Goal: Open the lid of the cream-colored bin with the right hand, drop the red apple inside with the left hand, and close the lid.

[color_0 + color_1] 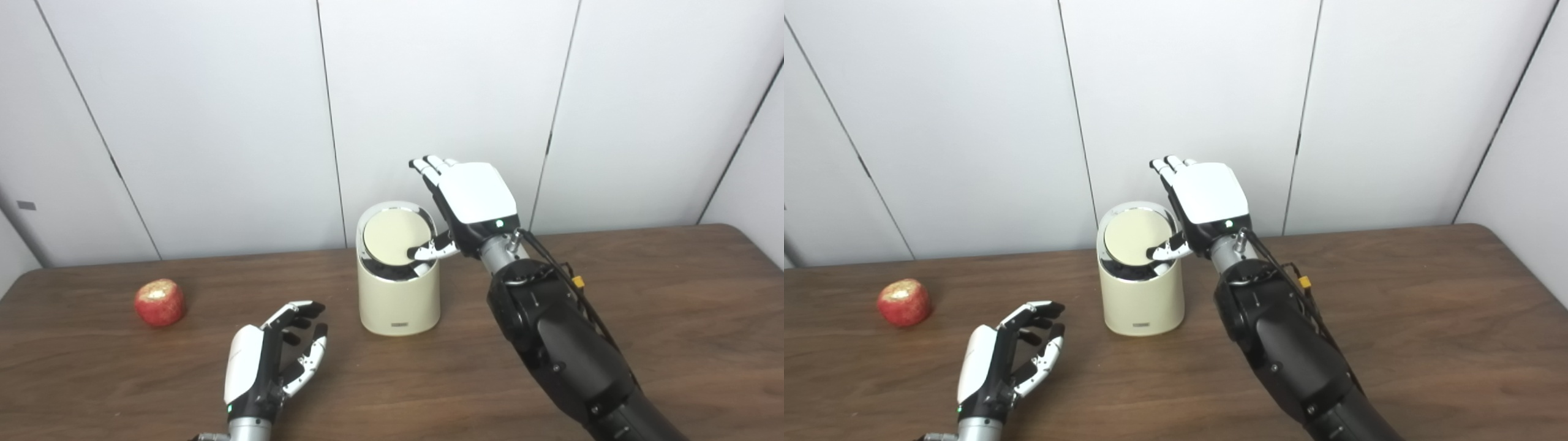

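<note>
Cream-colored bin (399, 288) stands upright near the middle of a brown wooden table (674, 318), seen first from the left eye view. Its round lid (397, 237) is shut, lying flush in the sloping top with the dark, shiny rim showing below it. That hand comes from the right side, its fingers extended upward and apart, gripping nothing, while its thumb (429, 250) rests on the lid's near right edge. The red apple (160, 302) sits on the table well to the left of the bin, untouched. The left hand (269, 361) rests low between apple and bin, fingers loosely curled and apart, holding nothing, likely waiting for the lid to open. From the right eye view, the same layout appears: the lid (1136, 236) closed under the thumb, the apple (904, 302) apart at far left, and the left hand (1007, 358) empty near the table's front edge.
</note>
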Robot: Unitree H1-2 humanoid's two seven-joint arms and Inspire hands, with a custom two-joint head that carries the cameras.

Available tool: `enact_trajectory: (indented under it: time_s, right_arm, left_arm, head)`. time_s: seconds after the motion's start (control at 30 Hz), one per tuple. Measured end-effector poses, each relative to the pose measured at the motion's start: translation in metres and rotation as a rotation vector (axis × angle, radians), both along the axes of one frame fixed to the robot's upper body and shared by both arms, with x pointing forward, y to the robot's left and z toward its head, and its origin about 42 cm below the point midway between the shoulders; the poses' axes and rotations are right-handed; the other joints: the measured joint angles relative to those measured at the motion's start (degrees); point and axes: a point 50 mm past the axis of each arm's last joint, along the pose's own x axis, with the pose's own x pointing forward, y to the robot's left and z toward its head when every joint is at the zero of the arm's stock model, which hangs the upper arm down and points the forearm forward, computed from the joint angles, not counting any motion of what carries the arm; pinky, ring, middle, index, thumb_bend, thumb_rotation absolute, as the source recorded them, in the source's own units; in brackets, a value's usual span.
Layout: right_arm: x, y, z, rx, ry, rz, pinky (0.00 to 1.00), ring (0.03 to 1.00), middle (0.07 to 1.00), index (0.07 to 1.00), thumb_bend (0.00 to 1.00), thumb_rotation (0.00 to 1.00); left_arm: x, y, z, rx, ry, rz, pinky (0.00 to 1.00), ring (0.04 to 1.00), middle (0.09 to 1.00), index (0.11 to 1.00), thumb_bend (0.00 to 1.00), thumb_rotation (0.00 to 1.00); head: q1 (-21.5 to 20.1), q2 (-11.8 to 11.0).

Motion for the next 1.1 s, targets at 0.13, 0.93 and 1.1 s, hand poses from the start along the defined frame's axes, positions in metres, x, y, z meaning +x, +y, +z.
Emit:
enact_trajectory:
  time_s: [0.13, 0.93, 1.1]
  right_arm:
    - [0.001, 0.001, 0.005, -0.015, 0.035, -0.016, 0.77, 0.860, 0.894, 0.889, 0.97, 0.41]
    - [0.008, 0.029, 0.037, -0.086, 0.251, -0.121, 0.62, 0.800, 0.849, 0.837, 0.99, 0.44]
    - [0.009, 0.034, 0.038, -0.092, 0.246, -0.127, 0.65, 0.802, 0.849, 0.831, 0.98, 0.43]
  left_arm:
    - [0.000, 0.000, 0.000, 0.001, 0.000, -0.002, 0.54, 0.657, 0.689, 0.691, 0.26, 0.40]
    - [0.000, 0.000, 0.000, 0.008, 0.009, -0.009, 0.53, 0.653, 0.690, 0.700, 0.26, 0.31]
    - [0.000, -0.001, 0.000, 0.008, 0.010, -0.010, 0.54, 0.657, 0.692, 0.699, 0.26, 0.30]
  head:
    - [-0.1, 0.0]
    - [-0.5, -0.4]
    - [-0.4, -0.4]
